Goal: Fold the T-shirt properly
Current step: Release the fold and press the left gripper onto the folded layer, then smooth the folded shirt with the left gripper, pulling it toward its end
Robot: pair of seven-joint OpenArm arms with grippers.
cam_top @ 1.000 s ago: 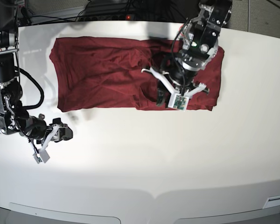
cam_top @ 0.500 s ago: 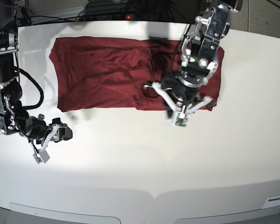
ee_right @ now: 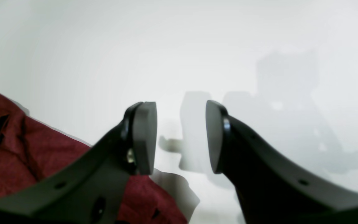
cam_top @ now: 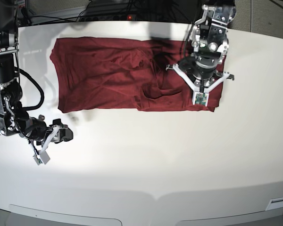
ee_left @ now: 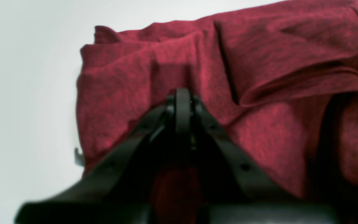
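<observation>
The T-shirt (cam_top: 118, 70) lies spread across the far part of the white table (cam_top: 146, 160), a dark red long-sleeved garment with its long axis running across the base view. Loose ridges and wrinkles cover most of its surface, and one end is bunched into thick overlapping layers.

The left gripper (cam_top: 200, 84) sits over that bunched end of the T-shirt. In the left wrist view its fingers (ee_left: 182, 102) are pressed fully together, with red fabric directly around and below the tips. Whether a layer is pinched between them cannot be told; no cloth visibly stands up out of the closed tips.

The right gripper (cam_top: 54, 136) hovers over bare table, off the T-shirt's near edge at the opposite end. Its fingers (ee_right: 144, 137) stand apart and hold nothing.

Handling judgement: the fabric appears thin, soft and light. It will likely drape and sag from any single hold, and layers may slide over one another. A pinch at a hem, corner or cuff is probably the most secure hold, since a doubled edge gives the pads more to bite on than a flat single layer. Lifting from mid-panel risks dragging the lower layers along.
</observation>
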